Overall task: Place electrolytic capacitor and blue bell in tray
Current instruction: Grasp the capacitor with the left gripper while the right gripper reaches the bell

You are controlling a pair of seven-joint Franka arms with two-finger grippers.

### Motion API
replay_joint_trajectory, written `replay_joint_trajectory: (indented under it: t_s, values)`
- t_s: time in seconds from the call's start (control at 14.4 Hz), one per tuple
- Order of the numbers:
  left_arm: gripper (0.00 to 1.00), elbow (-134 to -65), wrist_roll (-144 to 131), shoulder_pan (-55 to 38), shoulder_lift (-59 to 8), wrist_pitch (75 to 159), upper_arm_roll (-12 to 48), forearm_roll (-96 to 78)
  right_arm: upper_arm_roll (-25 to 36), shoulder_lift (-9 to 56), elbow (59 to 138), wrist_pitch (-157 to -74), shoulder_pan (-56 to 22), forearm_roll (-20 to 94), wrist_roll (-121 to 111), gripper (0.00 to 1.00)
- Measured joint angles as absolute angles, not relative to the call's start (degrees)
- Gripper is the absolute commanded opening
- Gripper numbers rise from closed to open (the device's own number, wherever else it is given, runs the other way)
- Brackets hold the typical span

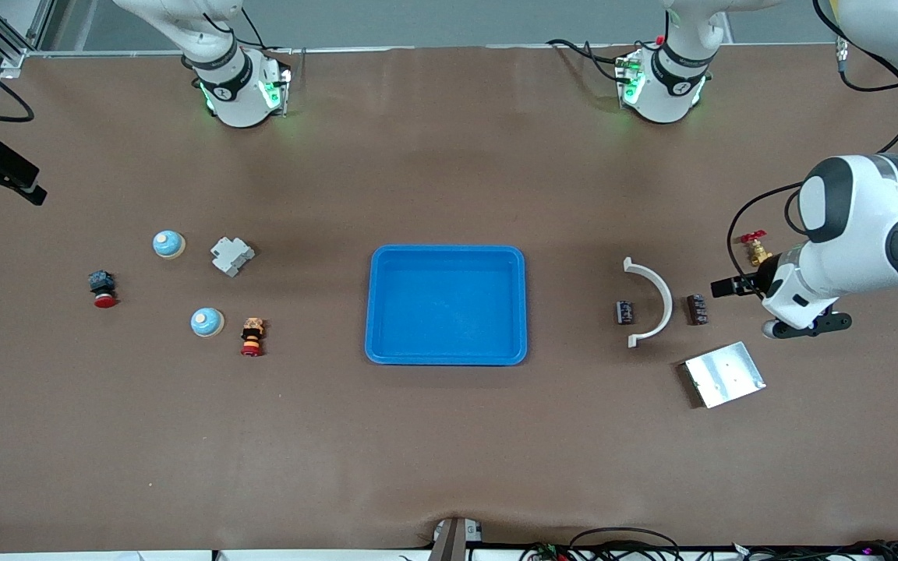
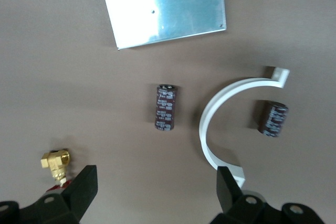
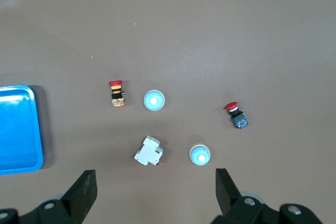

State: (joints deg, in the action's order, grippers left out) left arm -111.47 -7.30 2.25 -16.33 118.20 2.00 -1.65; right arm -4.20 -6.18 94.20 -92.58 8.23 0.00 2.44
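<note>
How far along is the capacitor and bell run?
Nothing is placed yet: the tray holds nothing. Both capacitors lie by the white bracket, and both blue bells sit toward the right arm's end. The left gripper hangs open over a capacitor; the right gripper, open, is above the bells. Both picks remain.

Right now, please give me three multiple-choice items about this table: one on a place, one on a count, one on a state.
1. What lies between the two capacitors?
A. white curved bracket
B. metal plate
C. brass valve

2. How many blue bells are on the table?
A. one
B. two
C. three

3. The tray is:
A. holding a bell
B. holding a capacitor
C. empty

Answers: 1 A, the white curved bracket separates one capacitor from the other capacitor. 2 B, one bell and a second bell show. 3 C, the tray shows only bare blue floor.
</note>
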Motion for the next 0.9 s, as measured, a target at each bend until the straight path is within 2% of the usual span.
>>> replay_joint_trajectory:
  t_s: [0.35,0.9]
  values:
    - [1.0,-114.47,-7.29,2.64,-20.66,126.77,2.0,-1.63,-4.21,-6.14,97.49,-95.66,8.22,0.17,2.44,1.0]
    - [1.0,-114.23,-7.29,3.29,-26.01,130.55,2.0,-1.63,-4.39,-5.56,114.67,-113.67,6.81,0.27,2.45,1.0]
